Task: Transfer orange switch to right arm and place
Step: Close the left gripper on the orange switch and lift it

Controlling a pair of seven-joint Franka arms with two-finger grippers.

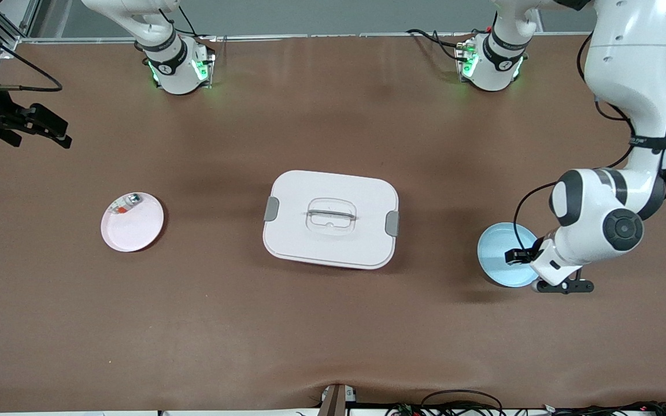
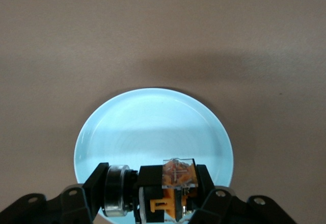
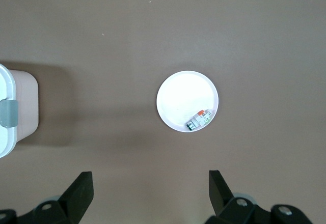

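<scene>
The orange switch (image 2: 173, 191) sits clamped between the jaws of the left gripper (image 1: 517, 256), which hangs just over the pale blue plate (image 1: 498, 242) at the left arm's end of the tabletop (image 1: 333, 335). In the left wrist view the switch lies crosswise in the grip: its long axis runs from one finger to the other, with a silver-ringed round end (image 2: 116, 189) toward one finger and the orange, clear-capped body toward the other, so little of it stands out past the fingertips. It has come off the plate; the plate shows bare below it. The right gripper (image 1: 41, 128) waits well apart, up in the air at the right arm's end of the tabletop, its jaws wide apart and holding nothing; looking down from its wrist, one sees the pink plate (image 3: 187, 101) below, with a small red, white and silver piece (image 3: 199, 119) lying at its rim. Between the two grippers stands the white lidded box (image 1: 330, 218) in the middle of the tabletop. To my eye the handover turns on this: the switch is wholly the left arm's, and the right jaws will need to close across whatever part of it the left fingers leave free, which looks like little.
</scene>
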